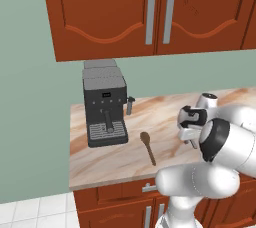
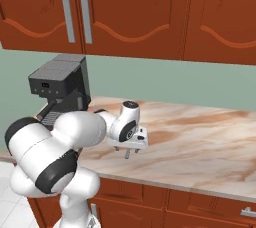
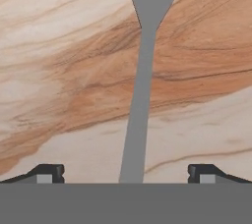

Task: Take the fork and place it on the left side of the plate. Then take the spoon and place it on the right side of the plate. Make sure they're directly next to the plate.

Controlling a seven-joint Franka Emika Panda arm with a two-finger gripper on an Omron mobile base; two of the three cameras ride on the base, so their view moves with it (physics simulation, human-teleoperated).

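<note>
Directly beneath the hand camera lies the fork (image 3: 140,100), its grey handle running up the middle of the hand view between the two finger tips, on the marbled table (image 3: 59,46). End effector (image 3: 126,173) stands wide, fingers set well apart on either side of the handle and holding nothing; whether it is above the fork or already at table level cannot be told. From the right base view the end effector (image 2: 131,152) hangs just over the table, beside the arm's elbow. Wooden spoon (image 1: 147,147) lies untouched near the table's front edge, right of the coffee machine (image 1: 104,106). Risks noted: the handle is thin and flat, so a close made too high would miss it, and one made off-centre could twist or flick it across the smooth table.
</note>
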